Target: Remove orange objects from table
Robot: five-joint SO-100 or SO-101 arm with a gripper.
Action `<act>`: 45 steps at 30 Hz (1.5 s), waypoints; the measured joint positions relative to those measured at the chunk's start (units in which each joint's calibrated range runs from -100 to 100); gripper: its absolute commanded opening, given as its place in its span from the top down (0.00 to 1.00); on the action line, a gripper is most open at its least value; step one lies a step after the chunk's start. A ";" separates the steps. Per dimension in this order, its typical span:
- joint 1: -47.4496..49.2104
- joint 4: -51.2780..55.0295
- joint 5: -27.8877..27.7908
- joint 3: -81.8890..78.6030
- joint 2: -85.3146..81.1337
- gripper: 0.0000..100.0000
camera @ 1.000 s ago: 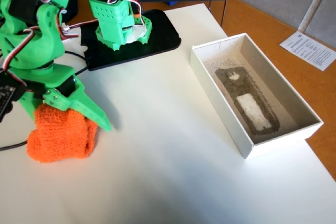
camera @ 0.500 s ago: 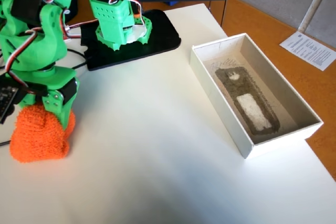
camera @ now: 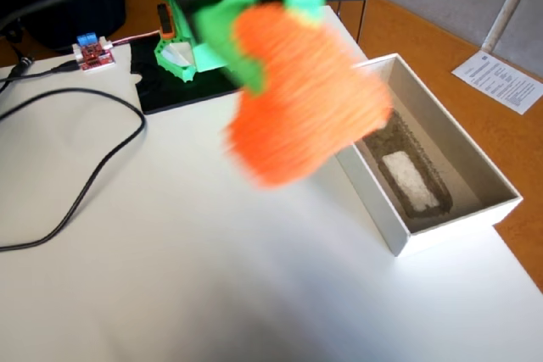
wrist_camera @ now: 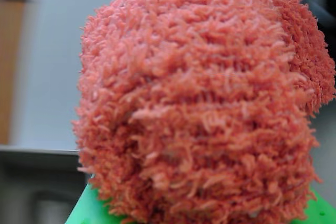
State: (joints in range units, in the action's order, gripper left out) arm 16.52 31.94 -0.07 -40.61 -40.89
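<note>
The green plastic claw (camera: 276, 19) pinches the fuzzy orange knitted bundle (camera: 297, 95), held above the cream-white table (camera: 212, 277) beside the white cardboard box (camera: 450, 218).

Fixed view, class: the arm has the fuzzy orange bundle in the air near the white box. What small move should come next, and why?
Probably carry it a little further right in the fixed view, until it hangs over the white box, and only then release. The orange bundle is held up by the green gripper, clear of the table; it overlaps just the box's near-left edge, and motion blur leaves its exact place uncertain.

Blurred orange bundle (camera: 305, 95) in green end effector (camera: 276, 19) above table (camera: 170, 277)
</note>
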 measured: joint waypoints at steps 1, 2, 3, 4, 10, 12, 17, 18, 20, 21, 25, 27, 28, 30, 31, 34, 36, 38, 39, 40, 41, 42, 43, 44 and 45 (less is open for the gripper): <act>4.92 -0.79 -0.68 -0.94 -1.96 1.00; 9.76 -2.58 -1.32 -2.62 -3.66 1.00; 14.51 -5.96 -2.30 -5.53 -5.18 1.00; 17.63 -8.54 -2.88 -7.68 -5.71 1.00; 27.63 -21.96 -6.69 -18.36 -6.07 1.00; 26.98 -22.65 -6.74 -19.20 -5.54 1.00; 25.50 -21.96 -6.94 -20.98 -5.18 1.00; 24.85 -21.96 -6.94 -21.17 -5.27 1.00; 24.03 -21.96 -6.94 -21.36 -5.27 1.00; 23.62 -21.96 -6.94 -21.55 -5.27 1.00; 22.39 -21.76 -6.89 -21.64 -5.27 1.00; 21.98 -21.76 -6.84 -21.64 -5.27 1.00; 21.89 -21.76 -6.84 -21.64 -5.27 1.00; 21.57 -21.76 -6.79 -21.64 -5.18 1.00; 21.57 -21.76 -6.79 -21.64 -5.18 1.00; 21.40 -21.76 -6.54 -21.64 -4.82 1.00; 21.07 -21.76 -6.54 -21.64 -4.64 1.00; 20.75 -21.76 -6.54 -21.64 -4.55 1.00; 20.50 -21.76 -6.54 -21.64 -4.55 1.00; 20.42 -21.76 -6.54 -21.64 -4.46 1.00; 20.17 -21.76 -6.54 -21.64 -4.29 1.00; 20.01 -21.76 -6.54 -21.64 -4.20 1.00; 19.93 -21.76 -6.54 -21.64 -4.20 1.00; 19.84 -21.76 -6.50 -21.64 -4.20 1.00; 19.60 -21.76 -6.45 -21.83 -4.20 1.00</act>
State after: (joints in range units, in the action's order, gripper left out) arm 36.12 10.18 -6.52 -62.44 -45.09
